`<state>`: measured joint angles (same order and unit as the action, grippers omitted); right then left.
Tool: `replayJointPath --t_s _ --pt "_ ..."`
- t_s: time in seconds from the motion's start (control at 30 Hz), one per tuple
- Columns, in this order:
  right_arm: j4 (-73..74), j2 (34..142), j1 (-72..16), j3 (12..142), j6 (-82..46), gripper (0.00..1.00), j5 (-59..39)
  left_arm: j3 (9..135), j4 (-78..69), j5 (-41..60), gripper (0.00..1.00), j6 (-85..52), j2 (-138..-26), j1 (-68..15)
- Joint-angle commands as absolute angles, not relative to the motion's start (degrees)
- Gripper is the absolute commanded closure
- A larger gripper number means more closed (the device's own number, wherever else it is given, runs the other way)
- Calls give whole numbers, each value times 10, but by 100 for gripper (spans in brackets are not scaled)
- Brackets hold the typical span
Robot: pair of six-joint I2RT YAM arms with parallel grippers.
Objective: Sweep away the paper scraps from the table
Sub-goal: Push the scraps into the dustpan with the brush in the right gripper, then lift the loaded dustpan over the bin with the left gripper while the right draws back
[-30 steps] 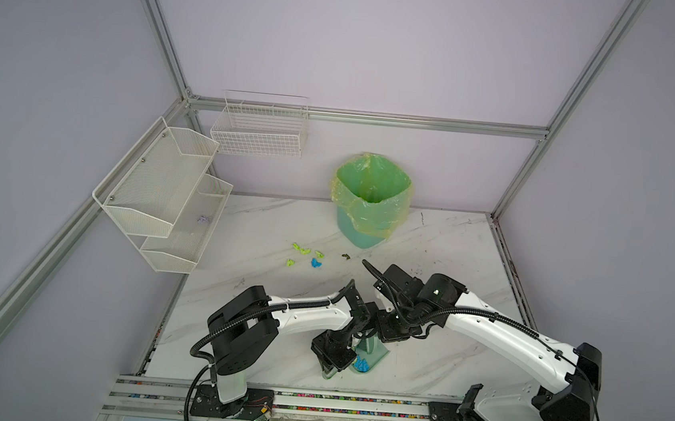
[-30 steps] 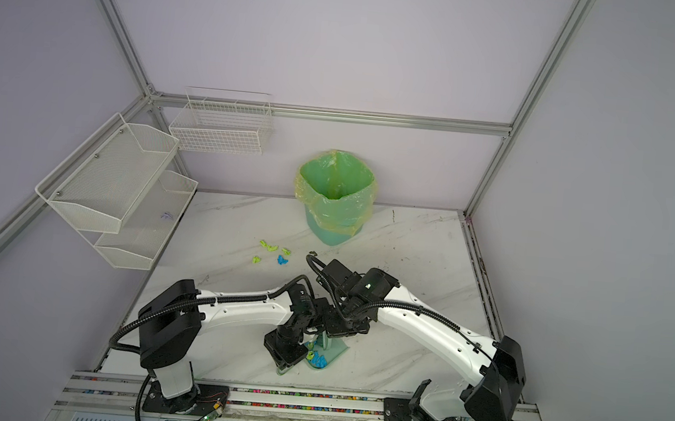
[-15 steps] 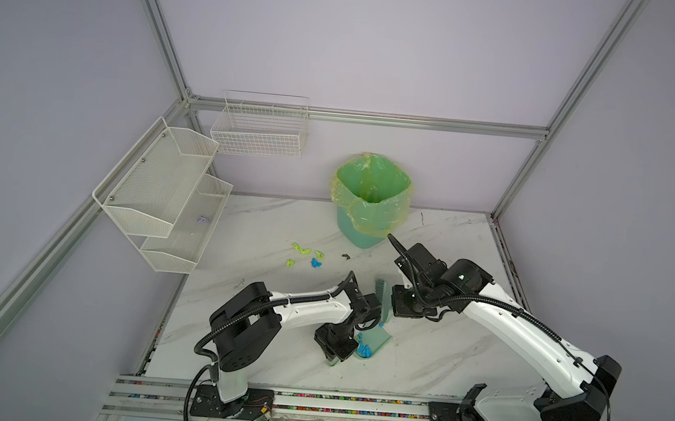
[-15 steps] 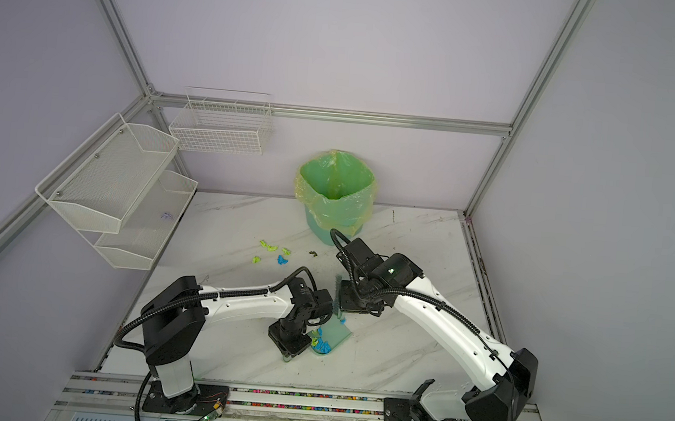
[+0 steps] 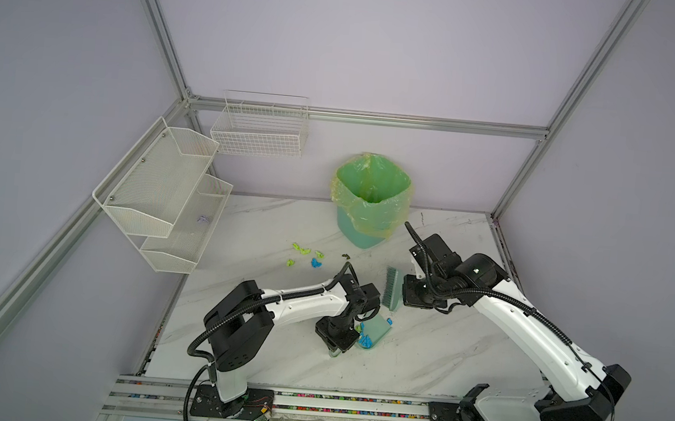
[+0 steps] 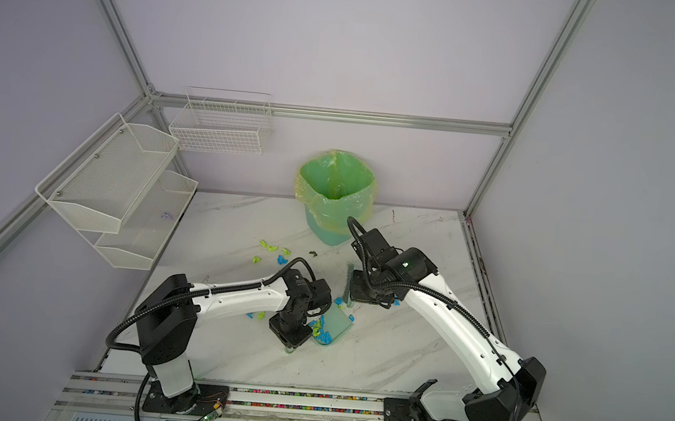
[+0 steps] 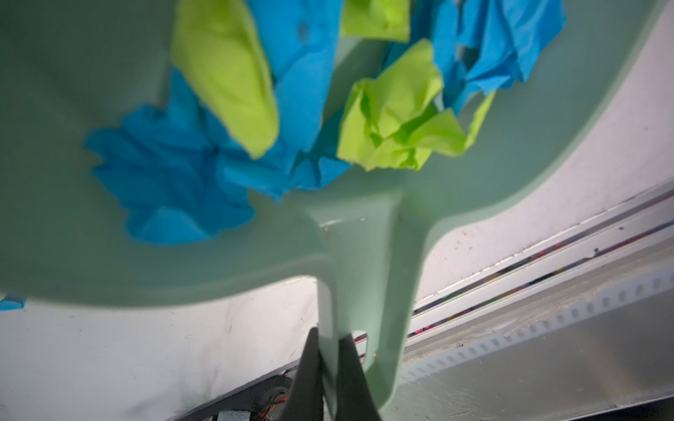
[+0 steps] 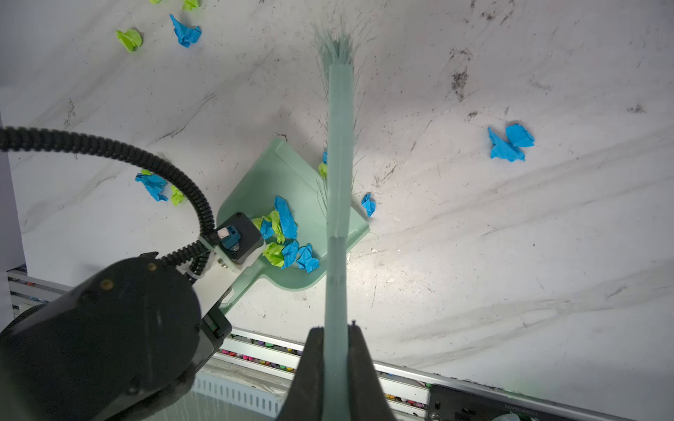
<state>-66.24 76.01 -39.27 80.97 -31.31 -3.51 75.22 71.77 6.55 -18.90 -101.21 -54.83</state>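
Your left end effector (image 7: 330, 339) is clamped on the dustpan (image 8: 288, 182) handle. The lip looks flat to the worktop (image 5: 440, 354), so the paper scraps (image 8: 286, 218) slide in. A heap sits inside; others lie loose beside it and near the bin (image 5: 370, 197). Your right end effector (image 8: 334, 328) pinches the brush (image 8: 339, 109) handle, bristles pointing away. Since a second ago, the brush has drawn back from the pan.

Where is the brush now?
In a top view the brush is mid-table between the dustpan and the bin, with the right gripper shut on its handle.
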Motion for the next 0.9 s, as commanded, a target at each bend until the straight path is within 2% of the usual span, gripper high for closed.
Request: replayJointPath --t_s 0.0,0.5,0.67,0.87 --pt "-667 738 -371 797 -293 100 -34 826 744 85 100 -177 -966 -527" --pt "-634 710 -314 754 -261 100 -41 970 844 62 100 -148 -955 -434" --pt "-618 696 -300 740 -252 100 -36 1073 895 28 100 -142 -974 -407" --pt "-590 680 -293 722 -249 100 -32 1133 908 -36 100 -160 -969 -375"
